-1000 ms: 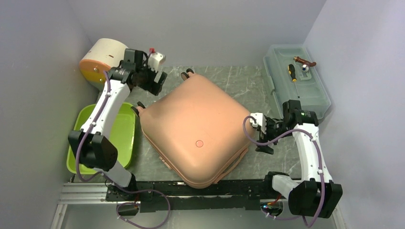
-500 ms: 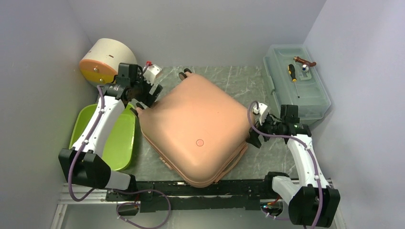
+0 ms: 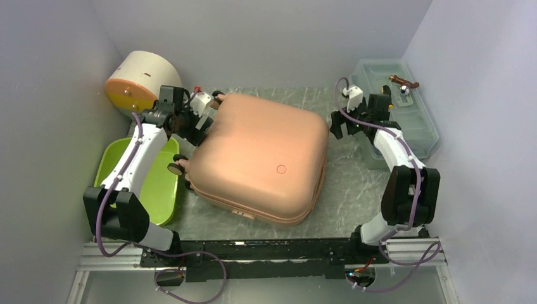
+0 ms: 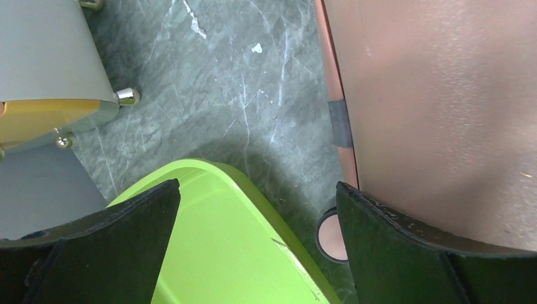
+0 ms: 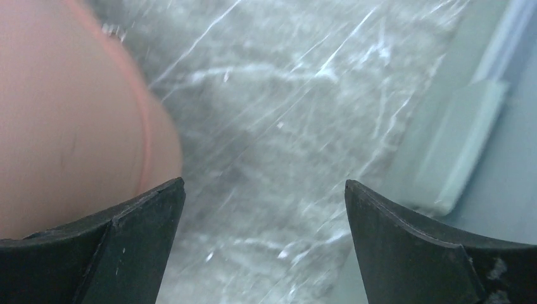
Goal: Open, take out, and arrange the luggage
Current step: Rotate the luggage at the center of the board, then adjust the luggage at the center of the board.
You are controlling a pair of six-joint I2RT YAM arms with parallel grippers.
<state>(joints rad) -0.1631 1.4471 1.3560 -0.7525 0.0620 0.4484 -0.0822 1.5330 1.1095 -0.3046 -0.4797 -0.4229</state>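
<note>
The salmon-pink luggage (image 3: 259,158) lies flat and closed in the middle of the table, its small dark wheels (image 3: 175,168) toward the left. My left gripper (image 3: 193,130) is open at its far left corner; in the left wrist view the luggage shell (image 4: 437,107) fills the right, one fingertip (image 4: 380,228) lies against it, and a wheel (image 4: 330,235) shows below. My right gripper (image 3: 334,125) is open at the far right corner; in the right wrist view the luggage (image 5: 69,120) sits at the left, beside the left fingertip (image 5: 149,212).
A lime green bin (image 3: 157,180) lies left of the luggage, also in the left wrist view (image 4: 215,253). A cream half-round box with orange front (image 3: 136,79) stands at the far left. A translucent grey-green toolbox (image 3: 405,120) with small tools on its lid sits at the far right.
The luggage has turned counterclockwise and now lies squarer to the table. My right gripper moved far up along its right side to the far corner. My left gripper stayed by the far left corner.
</note>
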